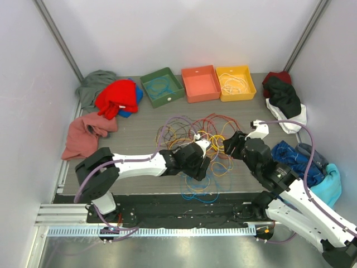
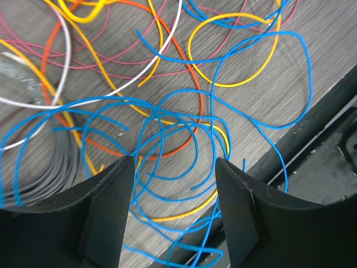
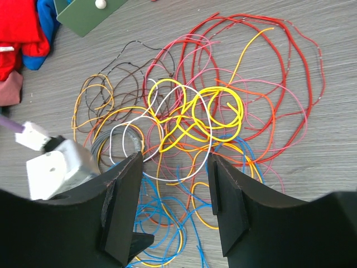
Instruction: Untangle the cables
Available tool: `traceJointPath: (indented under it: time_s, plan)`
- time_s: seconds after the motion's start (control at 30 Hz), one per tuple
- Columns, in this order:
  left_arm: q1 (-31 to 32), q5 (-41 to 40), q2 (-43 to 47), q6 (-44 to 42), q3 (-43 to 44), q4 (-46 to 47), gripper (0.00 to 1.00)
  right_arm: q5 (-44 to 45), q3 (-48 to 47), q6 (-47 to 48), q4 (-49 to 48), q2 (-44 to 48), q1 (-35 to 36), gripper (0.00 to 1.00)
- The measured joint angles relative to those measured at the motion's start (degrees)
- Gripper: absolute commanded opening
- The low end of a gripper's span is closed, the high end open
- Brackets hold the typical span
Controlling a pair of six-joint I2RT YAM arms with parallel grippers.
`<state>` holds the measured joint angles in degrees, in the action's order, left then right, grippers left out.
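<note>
The left fingers (image 2: 111, 206) and right fingers (image 3: 120, 206) stand open, empty. Recommend pinching one blue cable (image 2: 308, 61) alone, drawing it slowly from the cables (image 1: 209, 134).

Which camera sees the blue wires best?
The left wrist view: the blue wires fill it, each loop clear. The right wrist view shows some low down, partly behind the right tool. The top view shows them tiny.
</note>
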<state>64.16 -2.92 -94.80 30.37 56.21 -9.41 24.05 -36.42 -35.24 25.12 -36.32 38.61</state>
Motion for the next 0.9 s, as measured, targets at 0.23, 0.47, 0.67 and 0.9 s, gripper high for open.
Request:
traceJointPath:
  time_s: [0.23,0.47,0.67,0.9]
  plan:
    - [0.0,1.6,-5.8,0.7,1.5,2.8,0.50,1.4,0.0,0.9,0.9,1.0,0.0,0.58]
    - [0.0,2.1,-7.2,0.8,1.6,4.0,0.25,1.9,0.0,1.1,1.4,0.8,0.0,0.58]
    - [0.0,2.8,-7.2,0.8,1.6,4.6,0.00,2.0,0.0,1.1,1.5,-0.2,0.0,0.58]
    - [0.0,1.8,-3.6,0.3,1.5,2.7,0.00,2.2,0.0,1.1,1.8,0.7,0.0,0.58]
